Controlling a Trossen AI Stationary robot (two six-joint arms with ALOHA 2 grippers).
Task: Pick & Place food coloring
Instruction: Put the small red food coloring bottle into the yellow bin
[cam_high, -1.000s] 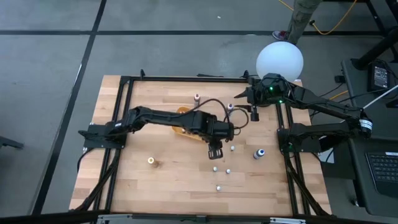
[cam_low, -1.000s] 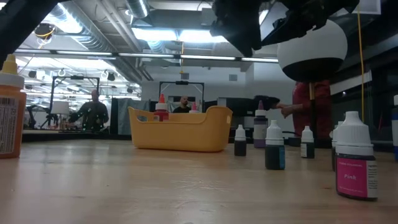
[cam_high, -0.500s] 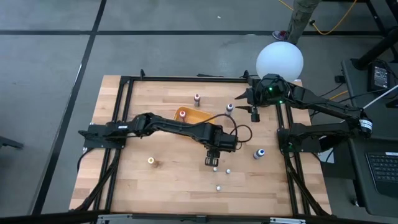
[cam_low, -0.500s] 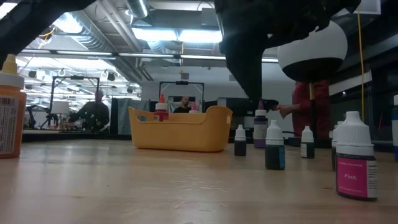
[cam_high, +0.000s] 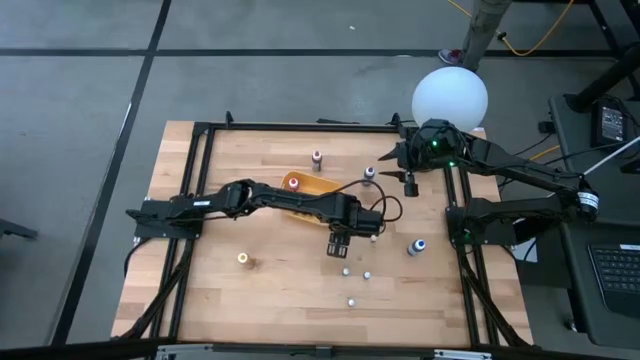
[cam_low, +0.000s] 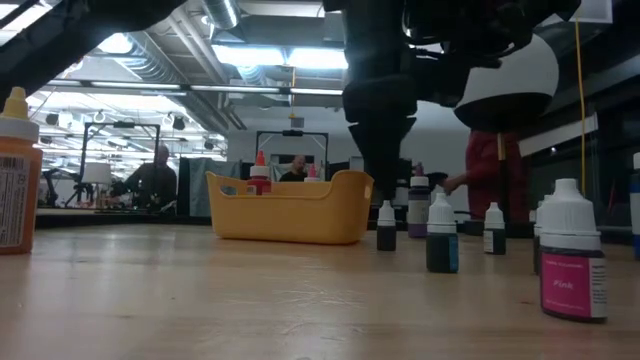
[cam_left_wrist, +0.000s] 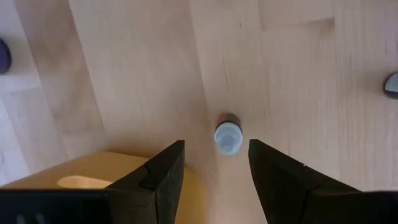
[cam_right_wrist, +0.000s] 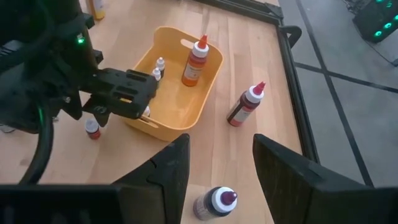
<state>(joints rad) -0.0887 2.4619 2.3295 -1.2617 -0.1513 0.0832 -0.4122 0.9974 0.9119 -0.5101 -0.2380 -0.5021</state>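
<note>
My left gripper (cam_left_wrist: 216, 144) is open and points down over the table's middle (cam_high: 338, 245), just beside the orange tray (cam_high: 300, 190). A tiny white-capped food coloring bottle (cam_left_wrist: 227, 137) stands upright on the wood right below its fingertips, untouched; the low view shows this bottle (cam_low: 386, 225) under the dark gripper (cam_low: 380, 170). Several more tiny bottles (cam_high: 346, 271) stand nearer the front edge. The tray (cam_right_wrist: 174, 87) holds an orange-topped bottle (cam_right_wrist: 196, 56) and small bottles (cam_right_wrist: 160, 65). My right gripper (cam_right_wrist: 214, 168) waits open, raised at the far right (cam_high: 408, 180).
A red-topped bottle (cam_right_wrist: 247, 102) and a purple-topped one (cam_right_wrist: 217, 202) stand on the table past the tray's far side. A blue-topped bottle (cam_high: 417, 245) stands at the right, an orange one (cam_high: 243, 259) at the near left. A black frame (cam_high: 200, 130) rims the table.
My left gripper has come down over the table's middle, close above the tiny bottle, and has rolled about its own axis on the way. In the high view it went first toward the near edge, then back toward the tray. The bottles have kept their places.
</note>
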